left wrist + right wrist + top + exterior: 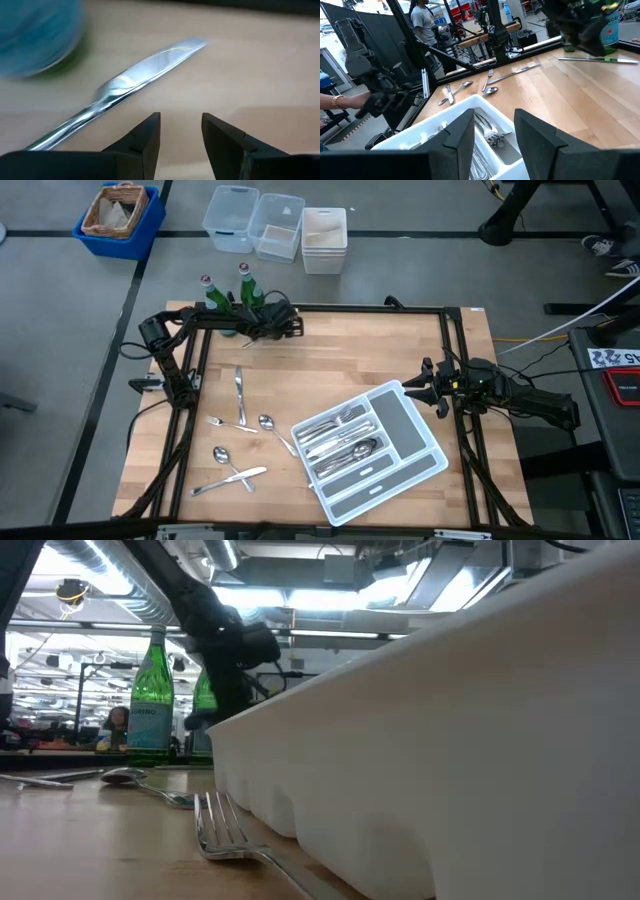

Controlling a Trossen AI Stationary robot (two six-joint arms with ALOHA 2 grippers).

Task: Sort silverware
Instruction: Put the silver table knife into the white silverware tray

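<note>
Nearest the front edge of the tabletop (400,350) lies the white tray (425,442), set at a slant toward the right side. Its long compartments already hold a bunch of silverware (340,442) — forks, spoons and at least one knife, packed close together. In the low view a fork (225,830) lies on the wood just beside the tray wall.

Left of the tray, loose pieces are scattered on the bare wood: a spoon (222,455) and a knife (232,479) near the front, a second spoon (268,423) and a small fork (228,423) a little farther back, and a knife (240,394) lying lengthwise beyond them.

The right claw (428,385) hangs at the tray's far right corner, pointing across the tabletop. Its fingers (462,132) stand apart and hold nothing; the right wrist view looks over the tray toward the loose pieces.

The left claw (255,332) is at the far edge, low over the wood, next to two green bottles (245,285). Its fingers (145,137) are parted and empty — in the left wrist view a knife lies flat just ahead of the tips, not between them.

Beyond the tabletop, on the floor, stand a blue bin (118,220) and three clear tubs (275,225).
</note>
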